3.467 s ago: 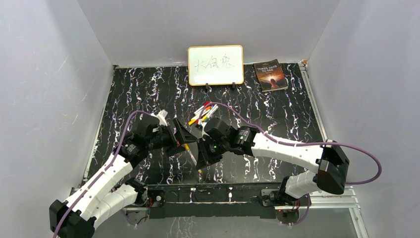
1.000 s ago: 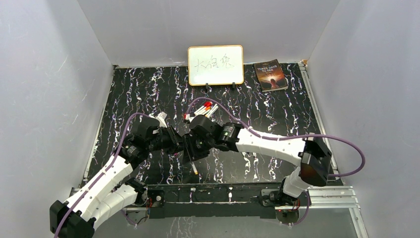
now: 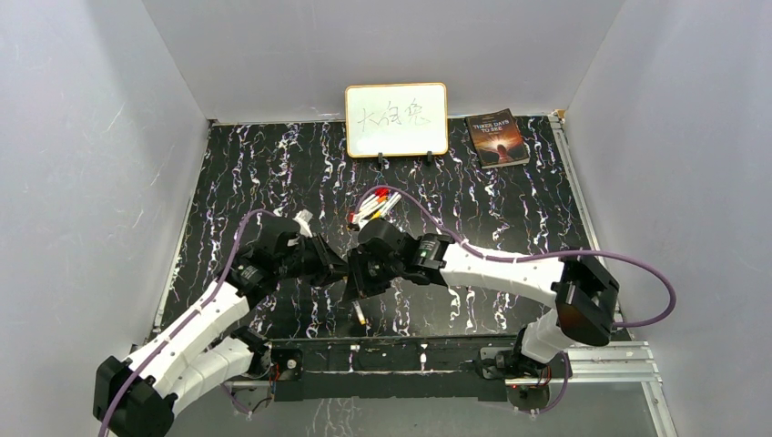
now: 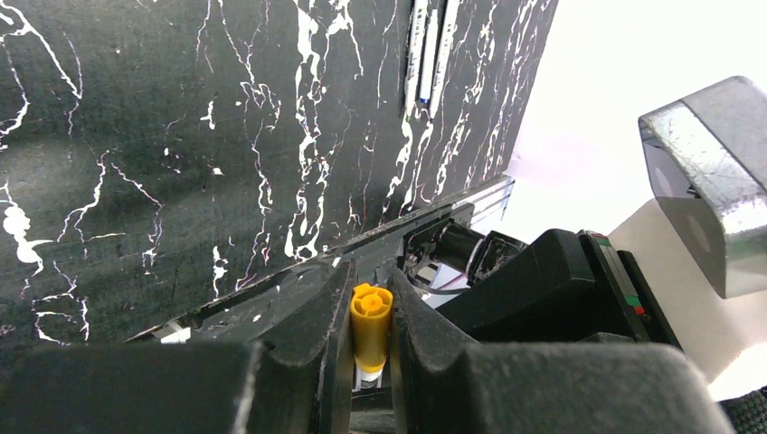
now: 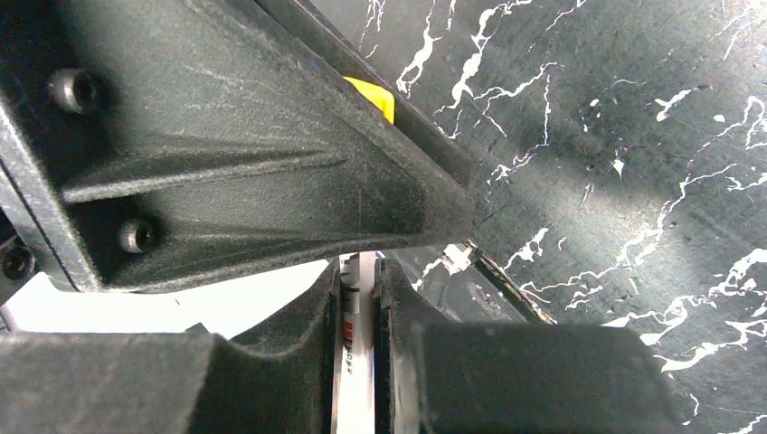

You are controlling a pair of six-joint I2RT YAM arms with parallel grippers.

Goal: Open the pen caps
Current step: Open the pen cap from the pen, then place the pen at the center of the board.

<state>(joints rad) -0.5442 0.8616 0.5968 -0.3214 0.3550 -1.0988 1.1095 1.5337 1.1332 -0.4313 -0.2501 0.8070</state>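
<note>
Since a second ago the right gripper (image 3: 361, 271) has closed its fingers. Some seconds before that it was still to the right of the left gripper (image 3: 335, 266). Now its two black fingers (image 5: 271, 380) are narrow and press on the white barrel of a pen (image 5: 358, 357), at the printed label. The left gripper meets it tip to tip, above the near half of the table (image 3: 510, 218). The left fingers (image 4: 307, 316) are also narrow and clamp the yellow cap (image 4: 371, 316) of the same pen between them. Whether the cap is already loose from the barrel, I cannot tell.

From above, the free end of the pen sticks out under both grippers toward the near edge. The other pens (image 3: 373, 204) lie in a small heap farther back, right behind the right gripper, some with red caps. Behind them a whiteboard (image 3: 396, 120) stands at the far edge, and a book (image 3: 497, 138) lies just beside it on the right.
</note>
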